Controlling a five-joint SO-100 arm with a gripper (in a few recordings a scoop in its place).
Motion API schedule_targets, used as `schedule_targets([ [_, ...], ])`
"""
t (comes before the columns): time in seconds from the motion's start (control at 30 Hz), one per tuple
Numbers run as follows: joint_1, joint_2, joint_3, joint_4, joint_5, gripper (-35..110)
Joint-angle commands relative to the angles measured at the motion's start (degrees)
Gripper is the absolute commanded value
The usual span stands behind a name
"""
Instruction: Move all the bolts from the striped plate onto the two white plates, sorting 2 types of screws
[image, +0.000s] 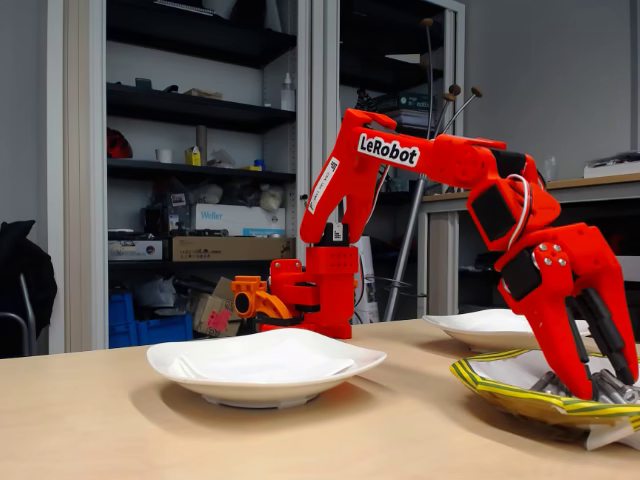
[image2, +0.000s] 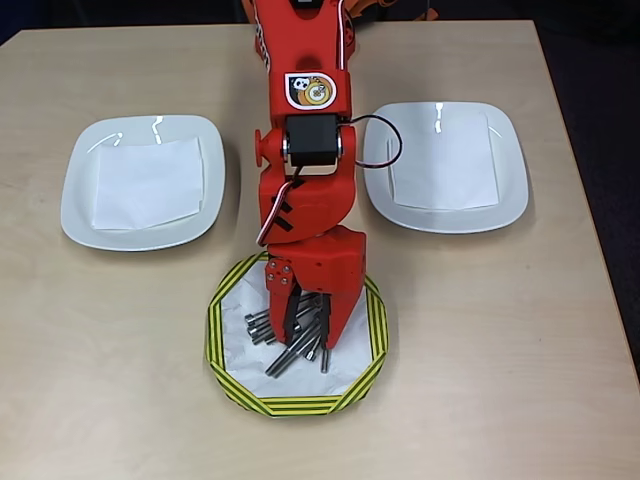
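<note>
My red gripper (image2: 308, 335) (image: 600, 385) reaches down into the striped plate (image2: 300, 405) (image: 500, 390), fingertips among a pile of grey bolts (image2: 285, 355) (image: 547, 382). The jaws stand open, with several long bolts lying between and around the fingers; I cannot tell whether any bolt is touched. The two white plates lie on either side of the arm, one at the left (image2: 80, 200) and one at the right (image2: 510, 190). Each carries a white paper sheet and no bolts. In the fixed view one white plate (image: 265, 365) is in front, the other (image: 490, 325) behind the striped plate.
The arm's base (image: 315, 290) stands at the table's far edge, between the white plates. Bare wooden table (image2: 500, 350) surrounds the striped plate. Shelves and a desk stand behind the table in the fixed view.
</note>
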Motion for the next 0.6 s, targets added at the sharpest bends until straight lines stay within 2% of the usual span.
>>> schedule_targets([
  [0.0,-0.62,1.14,0.53,-0.79,-1.14,15],
  [0.3,-0.97,-4.83,-1.23,-2.46,-0.18,11],
  [0.57,-0.62,-5.19,-2.46,0.18,0.79,0],
])
